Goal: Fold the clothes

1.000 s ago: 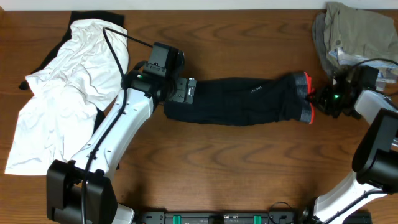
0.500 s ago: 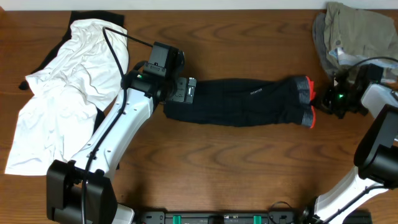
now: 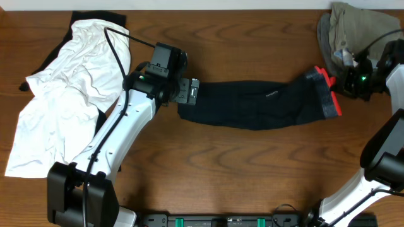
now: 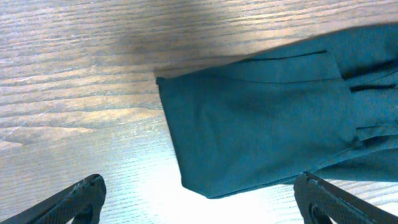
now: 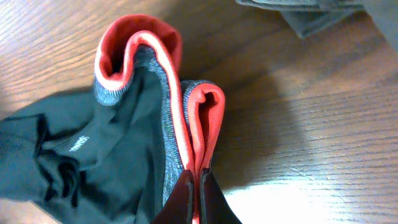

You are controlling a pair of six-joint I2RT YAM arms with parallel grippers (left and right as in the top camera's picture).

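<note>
Listing what lies before me, largest first.

Worktop (image 3: 240, 176): brown wood grain, carrying everything below.

White garment (image 3: 63, 101): large and rumpled, spread over the worktop's left side, well apart from the task's thing.

Black pants (image 3: 252, 104): long and folded into a narrow band, stretched left to right across the middle of the worktop. The leg end lies flat at the left; the waist end reaches toward the far right.

Khaki garments (image 3: 360, 28): a crumpled heap in the far right corner, near the waist end of the pants but not touching it.

Left arm (image 3: 120, 132): white links, reaching from the near edge to the leg end of the pants.

Right arm (image 3: 385, 139): white and black links, rising along the right edge.

Left gripper (image 3: 188, 92): fingers spread wide, poised over the leg end of the pants and holding nothing. From its wrist camera the hem corner lies flat on the wood between the two dark fingertips.

Right gripper (image 5: 194, 196): fingers pressed together, pinching the red-orange edge of the waistband.

Waistband (image 3: 327, 94): grey with red-orange trim, bunched into two upright loops where it is pinched, just beside the khaki heap.

Logo (image 3: 271, 94): small white lettering on the black cloth, a little left of the waistband; too small to read.
</note>
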